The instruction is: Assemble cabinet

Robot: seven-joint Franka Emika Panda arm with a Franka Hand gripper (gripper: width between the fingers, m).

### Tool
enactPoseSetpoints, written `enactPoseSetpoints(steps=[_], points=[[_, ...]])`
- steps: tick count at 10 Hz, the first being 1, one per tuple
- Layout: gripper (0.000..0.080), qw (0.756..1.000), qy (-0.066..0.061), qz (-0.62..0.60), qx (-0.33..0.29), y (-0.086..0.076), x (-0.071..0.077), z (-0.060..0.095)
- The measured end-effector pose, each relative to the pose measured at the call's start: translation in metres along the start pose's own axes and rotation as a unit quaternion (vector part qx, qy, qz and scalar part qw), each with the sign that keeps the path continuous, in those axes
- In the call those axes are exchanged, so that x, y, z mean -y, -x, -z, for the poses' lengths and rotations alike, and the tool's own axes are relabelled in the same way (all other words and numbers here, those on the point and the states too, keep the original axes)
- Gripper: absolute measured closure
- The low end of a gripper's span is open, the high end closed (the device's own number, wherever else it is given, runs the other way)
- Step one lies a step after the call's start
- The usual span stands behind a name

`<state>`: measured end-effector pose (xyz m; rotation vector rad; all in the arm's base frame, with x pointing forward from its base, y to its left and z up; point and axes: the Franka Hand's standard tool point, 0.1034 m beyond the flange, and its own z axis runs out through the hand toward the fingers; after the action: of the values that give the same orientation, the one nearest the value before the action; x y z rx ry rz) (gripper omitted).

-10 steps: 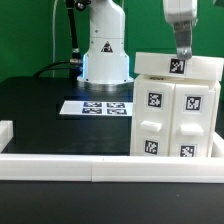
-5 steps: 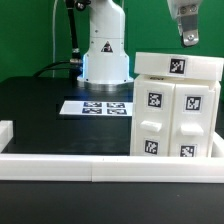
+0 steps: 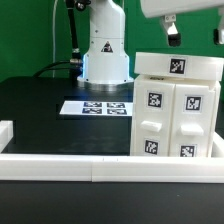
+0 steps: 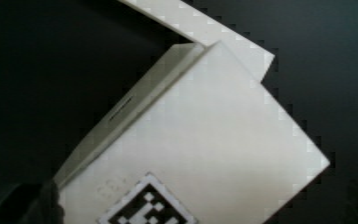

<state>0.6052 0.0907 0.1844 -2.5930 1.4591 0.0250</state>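
The cabinet (image 3: 176,110) is a white box with two tagged front panels and a tagged top, standing upright on the black table at the exterior view's right. My gripper (image 3: 196,33) hangs above its top, clear of it, with the two fingers (image 3: 172,30) wide apart and nothing between them. In the wrist view the cabinet's top (image 4: 202,140) fills about a third of the picture, with one tag near the edge. The fingertips are not clearly visible there.
The marker board (image 3: 98,106) lies flat on the table in front of the robot base (image 3: 105,55). A long low white border rail (image 3: 90,168) runs along the front, with a short piece at the exterior view's left (image 3: 5,132). The rail also shows in the wrist view (image 4: 194,25).
My gripper has risen from the cabinet's top tag. It has turned, so both fingers now show spread apart. The cabinet has not moved.
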Motion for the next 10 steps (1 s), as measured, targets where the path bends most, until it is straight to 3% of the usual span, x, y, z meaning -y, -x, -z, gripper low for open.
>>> enactPoseSetpoints(steps=[2,5,7,10], points=[[0.0002,0.995,0.001,0.099,0.002,-0.0035,0.0015,-0.0001],[0.0002,0.961,0.003,0.277,-0.001,-0.0046,0.0012,-0.0002],[0.0002,0.916,0.018,0.399,-0.022,-0.0029,0.0022,-0.0026],[0.0002,0.793,0.035,0.607,-0.029,-0.0028,0.0023,-0.0044]])
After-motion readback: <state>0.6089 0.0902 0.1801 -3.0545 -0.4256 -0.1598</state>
